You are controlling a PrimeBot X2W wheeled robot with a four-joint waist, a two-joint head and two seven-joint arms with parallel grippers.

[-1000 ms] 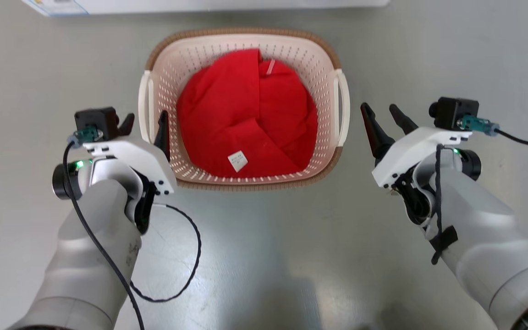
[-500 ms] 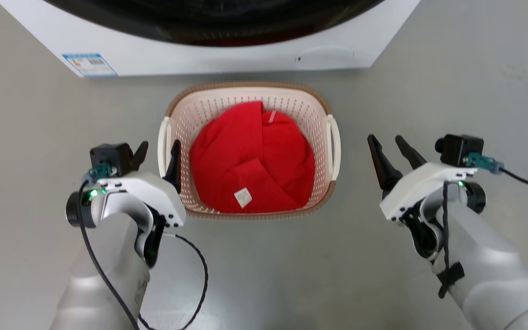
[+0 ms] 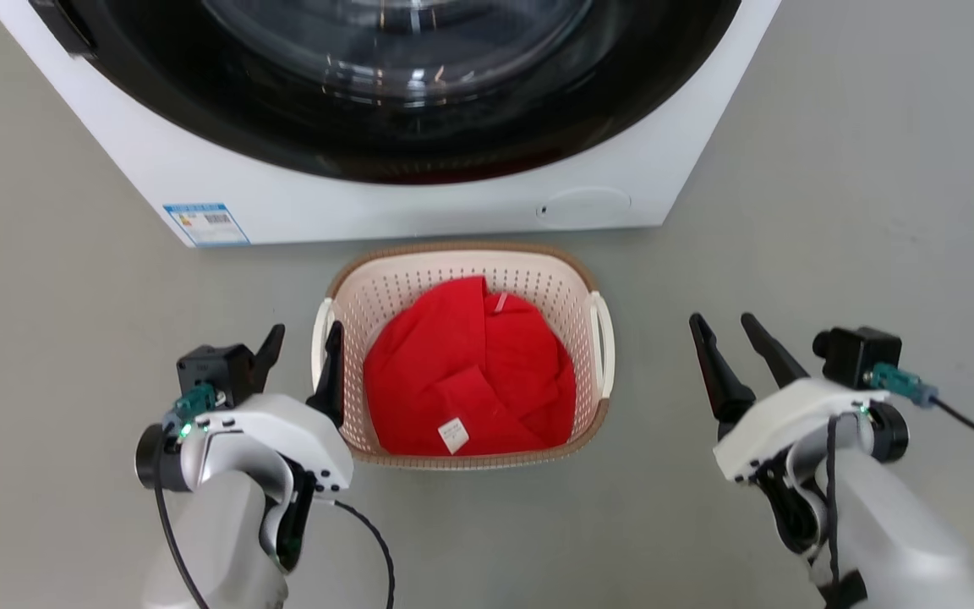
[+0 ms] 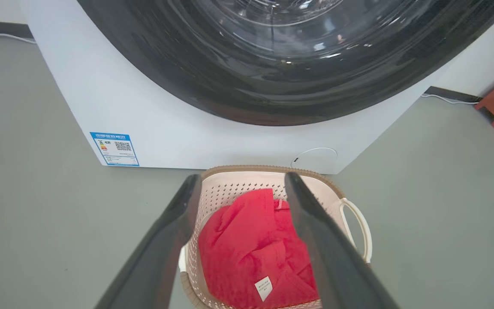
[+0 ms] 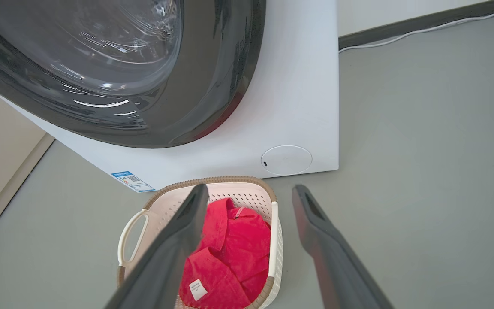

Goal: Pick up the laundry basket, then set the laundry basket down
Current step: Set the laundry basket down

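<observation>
The left fingers [image 3: 332, 372] stand wide apart with nothing between them, the inner one drawn across the left white handle [image 3: 316, 338] of the small cream perforated plastic laundry basket [image 3: 538, 283] with its brown woven-look rim. The right fingers [image 3: 711, 372] are equally wide and empty, well apart from the right handle [image 3: 601, 347]. The basket sits on the grey floor [image 3: 73, 338] just before the white washing machine [image 3: 419, 211], a crumpled red garment [image 3: 470, 372] inside. Lifting it well likely means bringing the right side inward first, then straddling both handles at matching height and closing together, so the load rises level. Whether the left finger touches the handle cannot be told. The garment hides the basket's bottom, and both wrist views cut off its near rim.
</observation>
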